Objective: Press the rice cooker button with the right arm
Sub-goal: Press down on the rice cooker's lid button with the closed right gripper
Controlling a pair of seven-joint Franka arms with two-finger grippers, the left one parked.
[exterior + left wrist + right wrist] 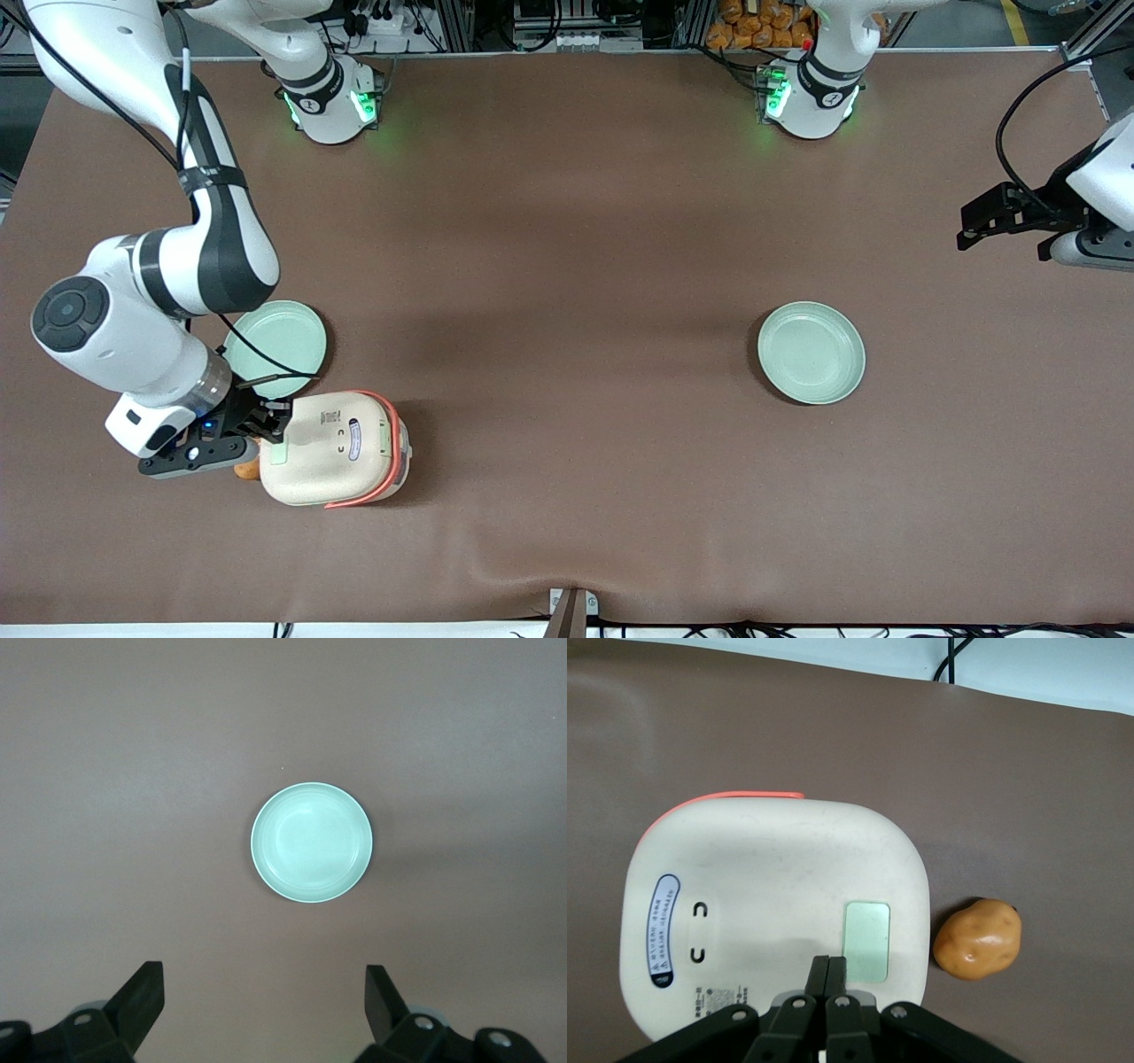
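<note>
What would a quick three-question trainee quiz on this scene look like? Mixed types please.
1. True or false: the gripper is shut, its fingertips over the cream lid of the rice cooker beside the button.
2. How many green plates are on the table? A) one B) two C) three
3. Fill in: the brown item on the table beside the rice cooker is a ____.

Key: 1 true. 2 B: one plate by the cooker, one plate toward the parked arm's end. 3 potato.
</note>
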